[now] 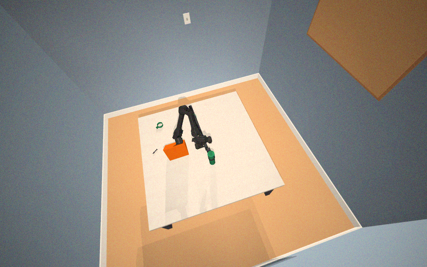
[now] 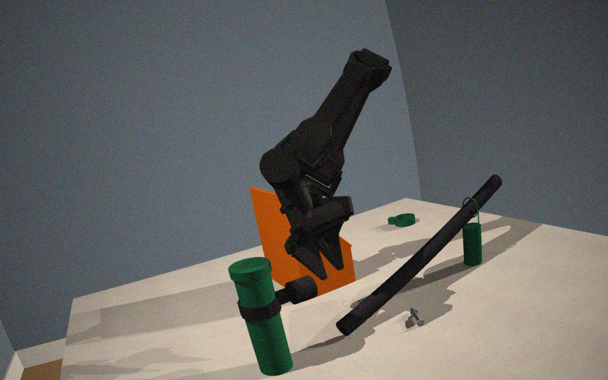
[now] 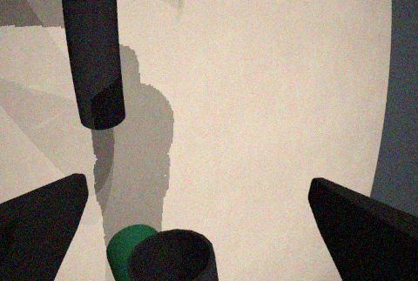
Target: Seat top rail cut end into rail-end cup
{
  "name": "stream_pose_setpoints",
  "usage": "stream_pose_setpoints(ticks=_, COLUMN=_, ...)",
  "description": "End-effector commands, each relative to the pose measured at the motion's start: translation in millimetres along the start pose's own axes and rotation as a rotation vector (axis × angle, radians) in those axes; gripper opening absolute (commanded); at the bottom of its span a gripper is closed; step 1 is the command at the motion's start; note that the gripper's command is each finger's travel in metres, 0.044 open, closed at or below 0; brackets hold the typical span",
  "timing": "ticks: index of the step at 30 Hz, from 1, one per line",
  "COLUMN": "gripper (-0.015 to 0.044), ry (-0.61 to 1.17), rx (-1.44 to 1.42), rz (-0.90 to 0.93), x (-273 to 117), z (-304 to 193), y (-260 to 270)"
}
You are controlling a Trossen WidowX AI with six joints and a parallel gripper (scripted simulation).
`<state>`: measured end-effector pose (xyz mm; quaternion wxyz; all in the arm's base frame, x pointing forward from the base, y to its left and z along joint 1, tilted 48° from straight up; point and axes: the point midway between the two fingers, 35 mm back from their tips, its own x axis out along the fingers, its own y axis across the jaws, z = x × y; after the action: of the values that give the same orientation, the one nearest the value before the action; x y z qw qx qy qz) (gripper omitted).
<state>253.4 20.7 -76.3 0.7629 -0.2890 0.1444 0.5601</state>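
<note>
The black rail (image 2: pixel 419 259) (image 3: pixel 93 55) slants through the green loop (image 2: pixel 478 215) on the small post (image 2: pixel 472 245). Its lower end lies at or near the table, outside the cup and to its right in the exterior view. The black rail-end cup (image 2: pixel 302 289) (image 3: pixel 174 257) sticks out from the brace band (image 2: pixel 258 309), which sits around the big green post (image 2: pixel 271 347) (image 1: pixel 212 162) below its cap (image 2: pixel 249 266) (image 1: pixel 211 153). The cup's mouth shows empty. My gripper (image 2: pixel 332 273) (image 3: pixel 200 189) is open, fingertips near the cup in the exterior view, holding nothing.
An orange block (image 1: pixel 175 151) (image 2: pixel 268 226) stands by the arm's base. A green ring clamp (image 1: pixel 157 127) (image 2: pixel 407 221) lies farther back on the white table (image 1: pixel 241 165). A grey bolt (image 2: pixel 416 316) lies beside the rail. A small dark piece (image 1: pixel 155 151) lies left of the block.
</note>
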Motion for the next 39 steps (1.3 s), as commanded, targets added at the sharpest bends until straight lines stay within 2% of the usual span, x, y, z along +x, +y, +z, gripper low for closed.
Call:
stream_pose_setpoints(ticks=1, gripper=0.044, ry=-0.001, rx=0.248, rz=-0.01, x=-18, z=20, y=-13)
stream_pose_setpoints(ticks=10, gripper=0.044, ry=-0.017, rx=1.223, rz=0.006, x=-75, z=102, y=-19)
stream_pose_setpoints(ticks=12, gripper=0.044, ry=-0.019, rx=1.356, rz=0.01, x=-82, z=114, y=-17)
stream_pose_setpoints(ticks=27, gripper=0.044, ry=-0.009, rx=1.427, rz=0.022, x=-81, z=116, y=-15)
stream_pose_setpoints(ticks=32, gripper=0.044, ry=0.093, rx=1.747, rz=0.098, x=-64, z=119, y=-11)
stream_pose_setpoints(ticks=39, gripper=0.044, ry=0.378, rx=2.343, rz=0.129, x=-32, z=123, y=2)
